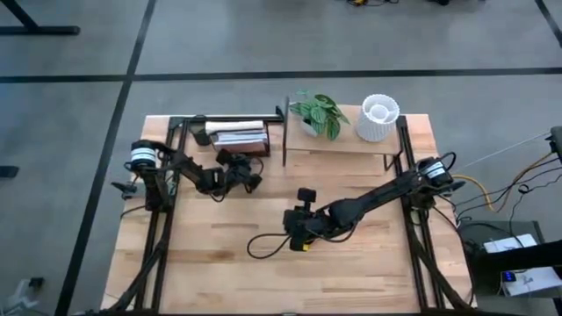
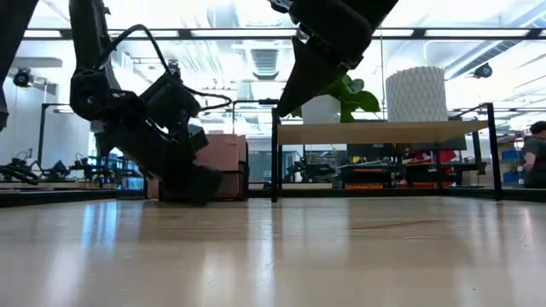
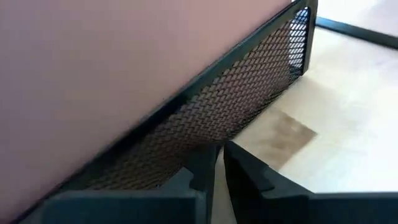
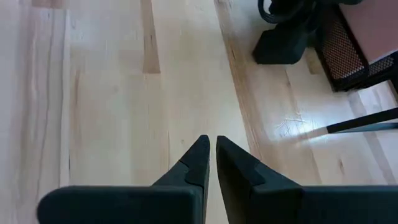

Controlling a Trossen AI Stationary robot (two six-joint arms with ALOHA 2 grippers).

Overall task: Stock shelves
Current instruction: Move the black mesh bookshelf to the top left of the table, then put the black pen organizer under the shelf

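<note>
Tools first. Left tool sits low near the back left of the worktop, its fingers drawn nearly together with nothing between them, tips right at the mesh side of the dark book rack. A pinkish-brown book fills the rack behind that mesh; from above, more books lie stacked in it with pale page edges showing.

Right tool hangs over the bare middle of the worktop, raised off the surface, fingers almost closed and gripping nothing. A black cable loops on the wood just beside it.

Shelves stand along the back edge, right of centre, touching nothing held by either arm: a thin black frame carrying a pale wooden board. On the board, a small leafy plant in a white pot at the left end and a white ribbed vase at the right end, both upright and apart from each other. The book rack stands just left of the shelves.

Person partly visible at the far right of the room.
</note>
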